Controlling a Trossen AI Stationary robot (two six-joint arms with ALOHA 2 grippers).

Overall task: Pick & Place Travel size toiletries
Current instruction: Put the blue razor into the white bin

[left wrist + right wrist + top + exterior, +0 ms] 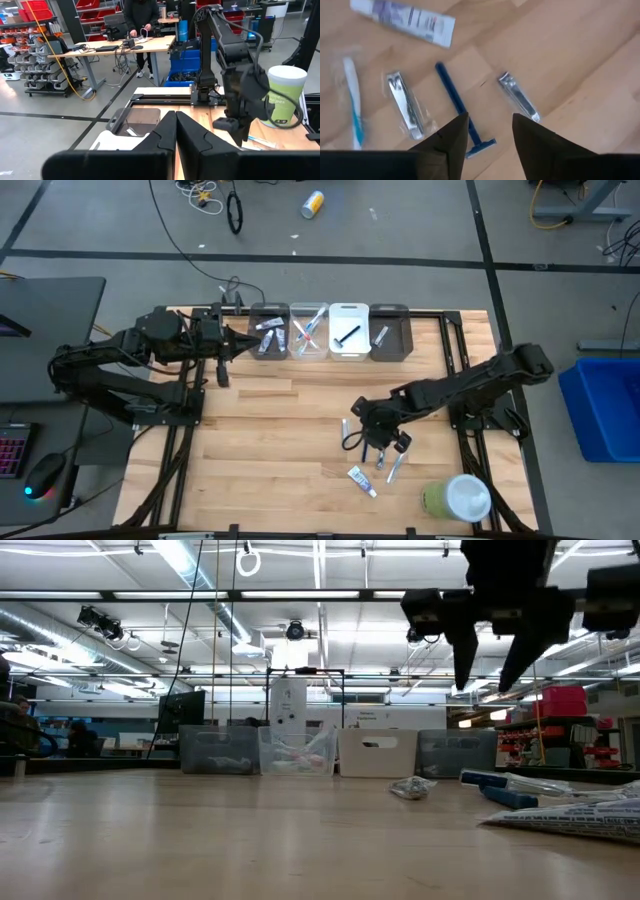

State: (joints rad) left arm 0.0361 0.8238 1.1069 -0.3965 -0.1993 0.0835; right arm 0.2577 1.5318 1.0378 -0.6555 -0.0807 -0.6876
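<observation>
Several travel size toiletries lie loose on the wooden table near its front right. These are a white toothpaste tube (402,17), a wrapped toothbrush (352,100), a blue razor (457,107) and two small silver wrapped pieces (405,105) (517,95). In the high view the tube (362,480) lies nearest the front edge. My right gripper (487,135) hangs open above the razor's head end, pointing steeply down, clear of the table (495,640). My left gripper (175,135) is shut and empty, held high at the far left (222,350).
Four bins (330,332) stand in a row at the far edge, with toiletries inside them. A large green-and-white round container (457,498) stands at the front right corner. The middle and left of the table (270,430) are bare wood. A person (140,20) stands beyond the table.
</observation>
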